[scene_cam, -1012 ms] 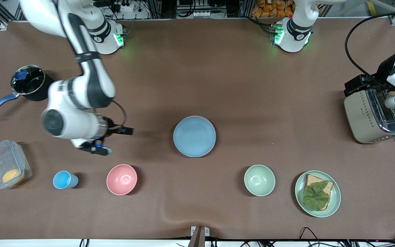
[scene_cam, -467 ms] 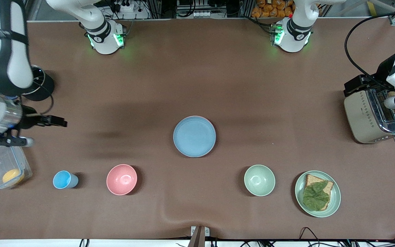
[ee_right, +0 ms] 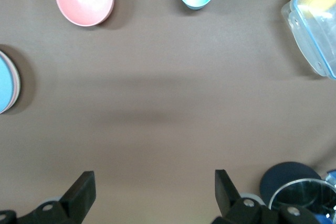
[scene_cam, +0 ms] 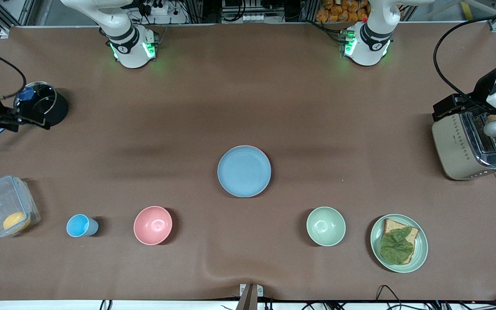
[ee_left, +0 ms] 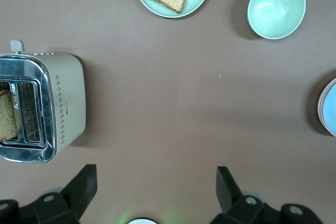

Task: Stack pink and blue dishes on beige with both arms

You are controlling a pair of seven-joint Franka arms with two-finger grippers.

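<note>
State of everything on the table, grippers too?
blue plate: top of stack, empty
pink plate: under blue, rim showing
toaster: slice in one slot
green plate: holds bread, leaf
pink bowl: empty
green bowl: empty
blue cup: upright, empty
left gripper: open, over toaster
right gripper: open, near pot

Top plate (scene_cam: 244, 171) seemingly rests on another, farther than both bowls (scene_cam: 153, 225).

- Robotics lab, dressed as a kitchen.
- Bench (scene_cam: 248, 86) under a brown cloth; two white arm bases (scene_cam: 132, 45) bolted along one edge, green status lights on.
- Aluminium framing, power strips (scene_cam: 157, 7) and loose cables (scene_cam: 450, 64) past the bench edge.
- Kitchen props: toaster (scene_cam: 467, 144), saucepan (scene_cam: 41, 103), bowls (scene_cam: 153, 225), bread on a green plate (scene_cam: 398, 243).
</note>
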